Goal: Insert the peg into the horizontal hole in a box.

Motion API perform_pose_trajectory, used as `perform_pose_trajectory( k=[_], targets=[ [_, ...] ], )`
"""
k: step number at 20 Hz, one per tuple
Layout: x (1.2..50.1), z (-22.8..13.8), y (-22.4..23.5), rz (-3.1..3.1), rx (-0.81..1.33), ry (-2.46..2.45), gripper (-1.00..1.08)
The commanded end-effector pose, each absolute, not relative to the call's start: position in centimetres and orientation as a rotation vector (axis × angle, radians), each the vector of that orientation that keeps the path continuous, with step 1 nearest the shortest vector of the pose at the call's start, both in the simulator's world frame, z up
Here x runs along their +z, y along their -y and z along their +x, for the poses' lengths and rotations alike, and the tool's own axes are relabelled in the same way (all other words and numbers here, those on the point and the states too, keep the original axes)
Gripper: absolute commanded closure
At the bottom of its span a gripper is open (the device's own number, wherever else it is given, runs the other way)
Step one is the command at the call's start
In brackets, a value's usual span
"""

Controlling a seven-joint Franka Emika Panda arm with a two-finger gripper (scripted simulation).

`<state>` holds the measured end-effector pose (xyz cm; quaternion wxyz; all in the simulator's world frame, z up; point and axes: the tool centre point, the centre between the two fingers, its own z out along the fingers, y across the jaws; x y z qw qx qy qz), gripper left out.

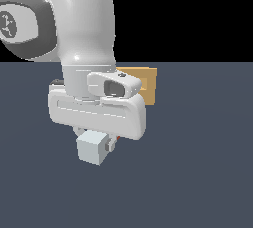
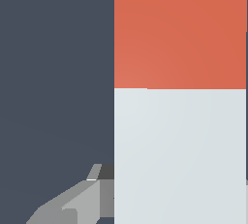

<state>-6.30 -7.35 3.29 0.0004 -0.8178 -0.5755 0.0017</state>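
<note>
- Gripper low over the bench, clamped around the peg.
- Tan box sits behind the arm, mostly hidden.

You have open bench on both sides of the arm and toward the near edge. Toward the far edge, the box stands right behind the tool, mostly hidden by it. The peg fills the space beneath the tool.

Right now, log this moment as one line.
tool: shut on peg | peg: off floor | box: behind arm, apart | hole: hidden | insertion: not begun
</note>
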Motion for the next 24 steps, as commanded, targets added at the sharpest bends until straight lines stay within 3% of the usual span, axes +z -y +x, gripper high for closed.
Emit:
perform_pose_trajectory(
  k=[1,24],
  targets=[
    [3.9,-4.8,6.6,-2.534,0.001,1.86,1.08],
    [8.9,8.5,-6.7,-2.024,0.001,2.404,1.08]
  ],
)
